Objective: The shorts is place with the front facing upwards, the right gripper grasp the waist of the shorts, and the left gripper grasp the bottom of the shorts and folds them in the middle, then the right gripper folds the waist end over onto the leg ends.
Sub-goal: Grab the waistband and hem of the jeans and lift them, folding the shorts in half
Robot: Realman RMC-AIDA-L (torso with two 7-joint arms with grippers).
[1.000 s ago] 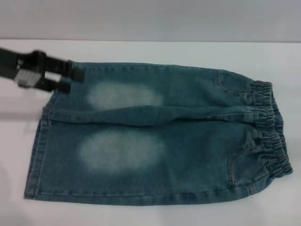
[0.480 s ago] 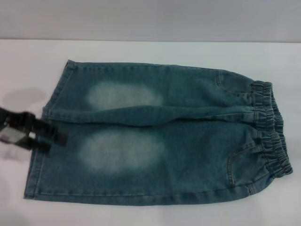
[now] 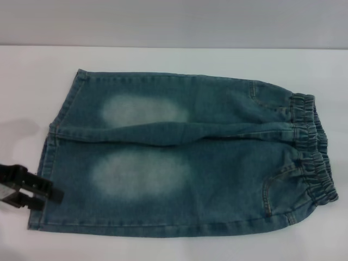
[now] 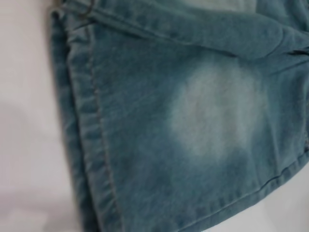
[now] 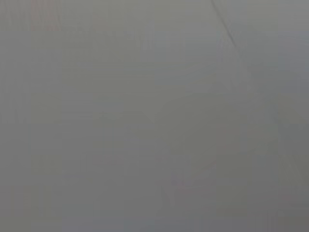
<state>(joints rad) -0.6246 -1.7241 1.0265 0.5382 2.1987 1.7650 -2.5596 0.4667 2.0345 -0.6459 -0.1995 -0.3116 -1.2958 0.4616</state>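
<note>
Head view looking down on shorts (image 3: 217, 163) lying flat, front up, across a white table (image 3: 163, 60). Finding the waist (image 3: 310, 147) at the right end, puckered and bunching, and the hems (image 3: 46, 163) at the left end, running straight from far to near. Seeing two pale patches (image 3: 141, 174) on the legs, one on the far leg and one on the near, with a soft ridge of cloth rising between the legs. Spotting the left gripper (image 3: 50, 199) coming in from the left edge at the near left corner, its fingers (image 3: 51, 191) spread apart and gripping nothing, tips reaching just over the near leg's hem; not being able to tell whether touching the denim or hovering above it. Left wrist view looking down on that same near leg (image 4: 145, 145), showing the stitched hem (image 4: 82, 145) lying against bare table (image 4: 24, 121) and the faded patch (image 4: 217, 116) well inside the edge. Finding the right gripper nowhere in the head view, and getting only flat grey in the right wrist view.
</note>
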